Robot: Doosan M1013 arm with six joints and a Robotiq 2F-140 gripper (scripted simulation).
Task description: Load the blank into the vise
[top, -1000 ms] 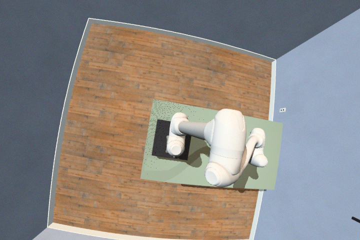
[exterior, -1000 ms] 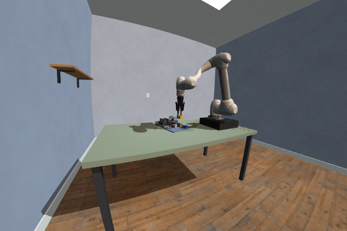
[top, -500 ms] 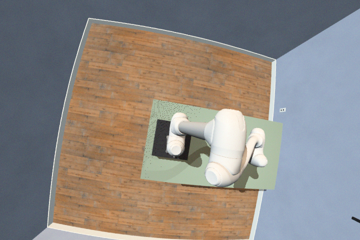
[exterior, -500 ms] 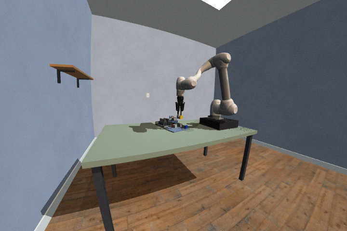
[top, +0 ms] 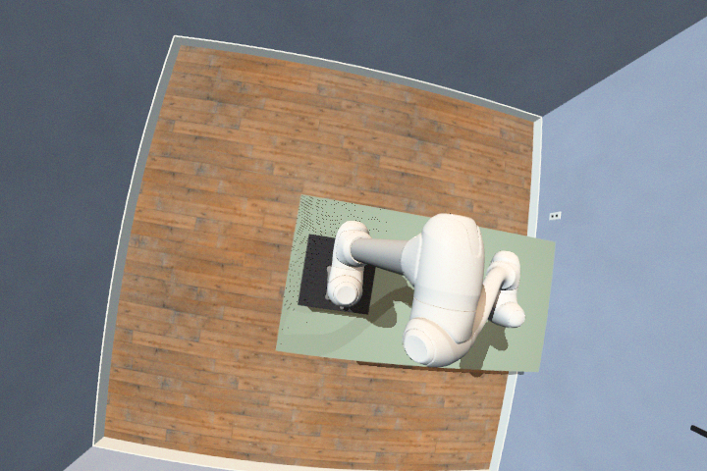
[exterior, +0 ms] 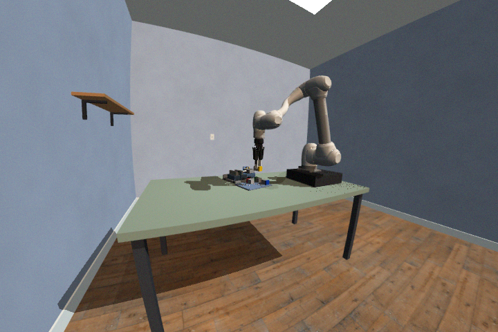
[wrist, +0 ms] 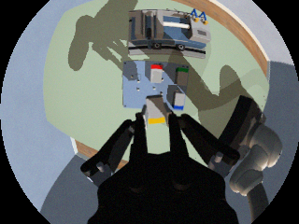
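Observation:
My gripper [wrist: 155, 108] is shut on the grey blank with the yellow end [wrist: 156, 111] and holds it in the air above the table. In the exterior view the gripper [exterior: 258, 166] hangs above the infeed plate, and the yellow end [exterior: 260, 168] shows at its fingertips. In the wrist view the vise [wrist: 168, 30] lies beyond the blue infeed plate [wrist: 151, 88]. On the plate lie a red-ended blank [wrist: 156, 74], a green-ended blank [wrist: 182, 77] and a blue-ended blank [wrist: 177, 100]. The top view hides all of these under the arm.
The arm's black base [exterior: 314, 176] stands on the green table [exterior: 234, 199] to the right of the infeed plate [exterior: 253, 185]. Blue hose fittings [wrist: 198, 17] sit at the vise's far right end. The table's edge runs close behind the vise.

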